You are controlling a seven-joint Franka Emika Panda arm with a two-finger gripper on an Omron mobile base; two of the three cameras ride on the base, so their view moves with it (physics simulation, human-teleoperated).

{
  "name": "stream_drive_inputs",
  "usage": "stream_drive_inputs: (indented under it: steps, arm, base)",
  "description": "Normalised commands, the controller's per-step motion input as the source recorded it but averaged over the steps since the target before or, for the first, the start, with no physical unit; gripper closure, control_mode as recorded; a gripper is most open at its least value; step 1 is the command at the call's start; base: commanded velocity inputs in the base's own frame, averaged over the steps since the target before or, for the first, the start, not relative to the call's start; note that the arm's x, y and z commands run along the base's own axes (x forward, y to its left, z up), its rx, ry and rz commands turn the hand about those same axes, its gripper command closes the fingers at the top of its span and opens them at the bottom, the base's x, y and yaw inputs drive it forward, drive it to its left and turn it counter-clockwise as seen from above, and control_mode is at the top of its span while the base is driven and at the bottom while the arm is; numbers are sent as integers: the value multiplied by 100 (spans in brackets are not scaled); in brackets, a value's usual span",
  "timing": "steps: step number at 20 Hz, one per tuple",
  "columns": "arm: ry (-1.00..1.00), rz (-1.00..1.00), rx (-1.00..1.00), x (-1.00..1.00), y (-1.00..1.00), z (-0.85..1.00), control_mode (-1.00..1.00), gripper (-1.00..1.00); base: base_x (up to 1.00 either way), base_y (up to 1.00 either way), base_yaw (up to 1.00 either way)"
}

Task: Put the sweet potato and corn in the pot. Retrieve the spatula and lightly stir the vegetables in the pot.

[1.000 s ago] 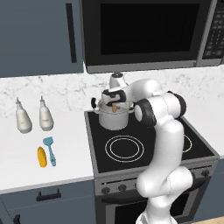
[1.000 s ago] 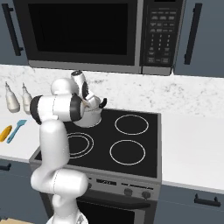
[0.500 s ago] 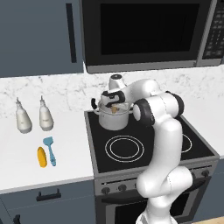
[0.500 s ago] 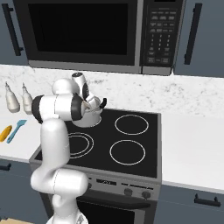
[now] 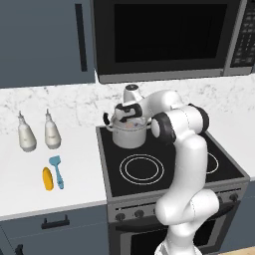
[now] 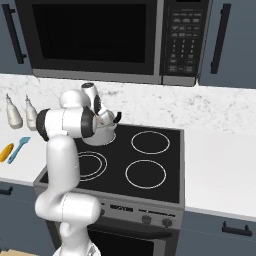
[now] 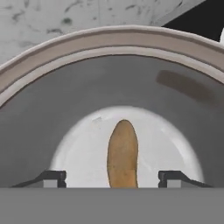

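Observation:
The steel pot [image 5: 130, 140] stands on the stove's back left burner. My gripper [image 5: 130, 117] hangs over its mouth, open. In the hand view the brown-orange sweet potato [image 7: 123, 153] lies on the floor of the pot [image 7: 65, 94], between my spread fingertips [image 7: 54, 176] and touching neither of them. The yellow-orange corn [image 5: 47, 179] lies on the white counter left of the stove, with the light-blue spatula [image 5: 57, 171] right beside it. From the right base camera the corn [image 6: 6, 151] and the spatula [image 6: 18, 149] sit at the far left, and the arm partly covers the pot [image 6: 105, 138].
Two white bottles [image 5: 26, 137] [image 5: 51, 133] stand on the counter behind the corn. A black microwave [image 5: 164, 37] hangs over the stove [image 5: 149, 172], close above the arm. The other burners [image 6: 145, 173] are bare.
The jaws have spread apart over the pot, and the sweet potato now lies loose on its floor. The arm has barely moved.

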Motion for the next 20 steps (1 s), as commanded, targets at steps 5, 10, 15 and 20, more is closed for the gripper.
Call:
stream_drive_inputs:
  steps: [5, 10, 15, 20]
  arm:
    - [-17, 0, 1, 3, 6, 0, -100, -100]
    - [-23, 0, 0, 0, 0, 0, -100, -100]
    - [-15, 0, 0, 0, 0, 29, -100, -100]
    - [6, -4, 0, -1, 0, 73, -100, -100]
  base:
    - [0, 0, 0]
    - [0, 0, 0]
    - [0, 0, 0]
    - [0, 0, 0]
